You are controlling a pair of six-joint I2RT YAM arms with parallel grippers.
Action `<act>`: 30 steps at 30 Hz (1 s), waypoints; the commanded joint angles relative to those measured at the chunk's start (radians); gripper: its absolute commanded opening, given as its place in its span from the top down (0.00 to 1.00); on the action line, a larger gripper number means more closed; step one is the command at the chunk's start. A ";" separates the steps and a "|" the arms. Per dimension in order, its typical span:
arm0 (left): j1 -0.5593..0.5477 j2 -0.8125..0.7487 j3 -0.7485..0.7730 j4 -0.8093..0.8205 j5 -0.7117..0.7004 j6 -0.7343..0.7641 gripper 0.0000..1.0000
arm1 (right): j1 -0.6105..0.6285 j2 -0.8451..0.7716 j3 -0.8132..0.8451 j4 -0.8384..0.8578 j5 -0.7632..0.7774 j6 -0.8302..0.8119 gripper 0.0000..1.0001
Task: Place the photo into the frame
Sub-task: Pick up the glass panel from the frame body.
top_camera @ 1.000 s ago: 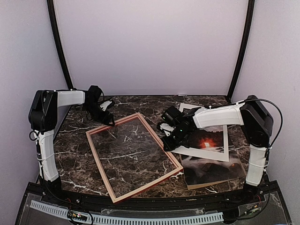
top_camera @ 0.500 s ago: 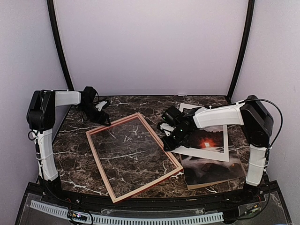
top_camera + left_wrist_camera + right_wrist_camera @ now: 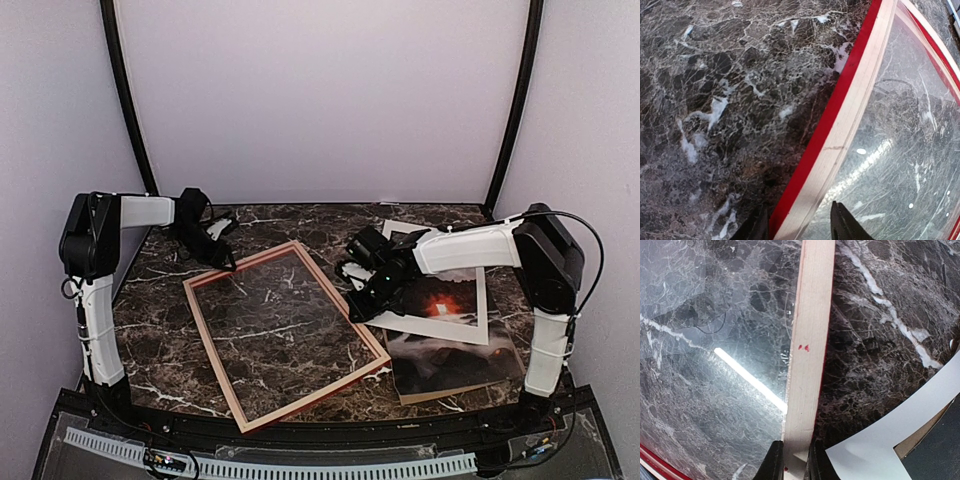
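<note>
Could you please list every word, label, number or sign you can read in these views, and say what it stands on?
None readable: no words, labels or numbers show on the frame, the photo or the white mat.
The frame's pale rail bears two tiny red specks, not letters.

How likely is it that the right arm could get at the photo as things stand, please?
Probably not yet: the right gripper is shut on the frame's rail, and the white mat covers most of the photo. Its near strip lies bare, close by.
</note>
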 commanded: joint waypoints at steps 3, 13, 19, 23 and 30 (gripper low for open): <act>0.036 0.025 0.017 -0.012 0.074 -0.016 0.62 | -0.005 0.013 -0.037 -0.009 -0.005 -0.023 0.94; 0.089 0.059 0.058 -0.025 0.121 -0.075 0.74 | -0.004 0.005 -0.063 0.009 -0.016 -0.010 0.95; 0.119 0.062 0.092 -0.016 0.172 -0.127 0.75 | -0.005 -0.002 -0.081 0.019 -0.021 0.002 0.96; 0.126 0.067 0.111 -0.024 0.190 -0.129 0.75 | -0.005 -0.007 -0.085 0.020 -0.017 0.005 0.96; 0.132 0.075 0.134 -0.075 0.205 -0.116 0.49 | -0.005 -0.003 -0.081 0.023 -0.023 0.010 0.96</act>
